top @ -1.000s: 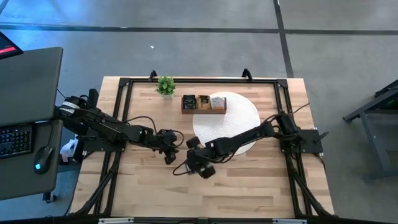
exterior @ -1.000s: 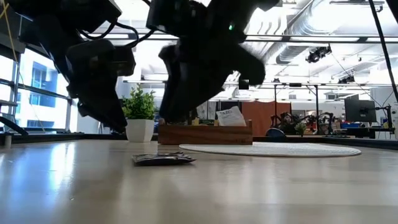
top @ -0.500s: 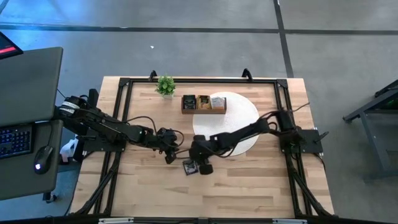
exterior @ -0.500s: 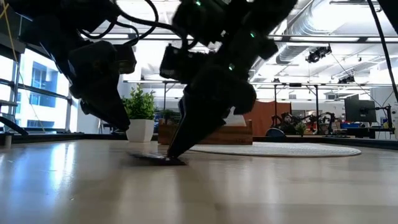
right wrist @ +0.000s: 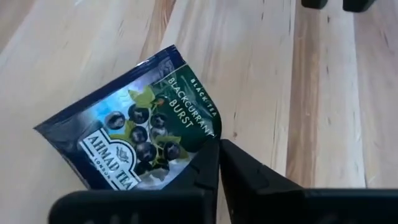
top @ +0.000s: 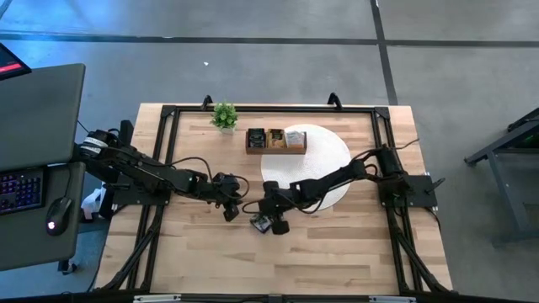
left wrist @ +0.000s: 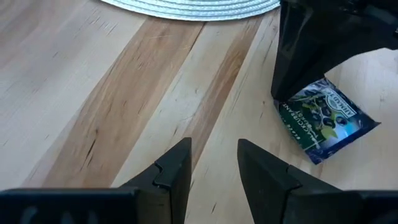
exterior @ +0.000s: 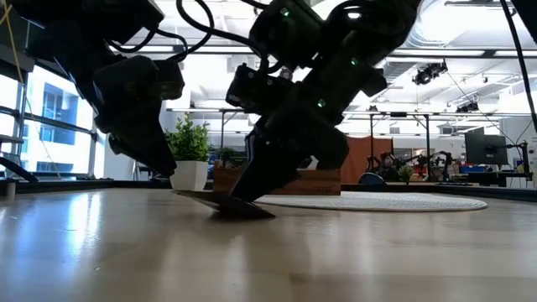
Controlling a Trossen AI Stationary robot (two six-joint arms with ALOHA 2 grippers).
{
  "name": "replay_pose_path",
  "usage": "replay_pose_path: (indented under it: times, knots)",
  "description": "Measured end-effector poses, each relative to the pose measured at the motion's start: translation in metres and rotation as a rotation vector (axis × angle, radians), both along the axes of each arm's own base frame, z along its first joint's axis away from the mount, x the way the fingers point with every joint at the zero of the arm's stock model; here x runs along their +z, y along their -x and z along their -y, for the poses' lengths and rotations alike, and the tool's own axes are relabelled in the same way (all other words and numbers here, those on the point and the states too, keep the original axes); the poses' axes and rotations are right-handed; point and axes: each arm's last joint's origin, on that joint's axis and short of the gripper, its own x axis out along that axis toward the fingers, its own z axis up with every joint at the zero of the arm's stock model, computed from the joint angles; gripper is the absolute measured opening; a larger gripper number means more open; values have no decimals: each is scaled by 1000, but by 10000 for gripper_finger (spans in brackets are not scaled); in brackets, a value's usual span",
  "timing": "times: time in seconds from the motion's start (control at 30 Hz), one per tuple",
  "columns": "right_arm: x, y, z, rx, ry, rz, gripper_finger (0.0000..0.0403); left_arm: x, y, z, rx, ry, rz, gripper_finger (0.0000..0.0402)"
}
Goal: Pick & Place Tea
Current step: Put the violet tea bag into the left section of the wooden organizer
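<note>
One tea sachet (right wrist: 134, 140), dark with green print, lies on the bare wood left of the round white mat (top: 313, 164). It also shows in the high view (top: 258, 224) and in the left wrist view (left wrist: 323, 118). My right gripper (right wrist: 219, 154) is shut on it. My left gripper (left wrist: 214, 165) hangs open a little above the wood, just left of the sachet (top: 229, 208), with nothing between its fingers. More tea stands in the wooden tray (top: 275, 140) at the back. My right gripper pinches the sachet between its two fingers at the corner nearest them (right wrist: 202, 138). The fingers slant down from the table's right side. The sachet is tilted: its right end (exterior: 262, 213) rests on the wood and its left end (exterior: 185, 195) is raised.
A small potted plant (top: 224, 115) stands at the back left, beside the tray. A black frame (top: 168, 114) runs around the tabletop. A desk with a keyboard and mouse (top: 34, 185) stands left of the table. Bare wood lies toward the near edge.
My right gripper has come down onto the sachet, rolling its wrist as it sank, and has shut on the sachet's corner. The sachet, which lay flat, is now tipped, with its left end raised off the wood and its right end still down.
</note>
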Motion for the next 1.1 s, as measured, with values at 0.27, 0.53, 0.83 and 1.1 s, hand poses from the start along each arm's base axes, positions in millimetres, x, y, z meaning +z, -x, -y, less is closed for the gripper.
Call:
replay_pose_path:
  times: [0.27, 0.53, 0.83, 1.1]
  knots:
    - [26, 4, 4, -48, 119, 58, 6, 0, 0, 0, 2, -4, -6, 128]
    - [44, 1, 30, -268, 365, 137, 3, 0, 1, -1, 15, -19, -4, 128]
    - [66, -12, 110, -494, 518, 325, 1, -1, 1, -1, 18, -23, -9, 128]
    - [67, -3, 164, -613, 534, 305, 1, -2, 2, -1, 12, -33, -28, 128]
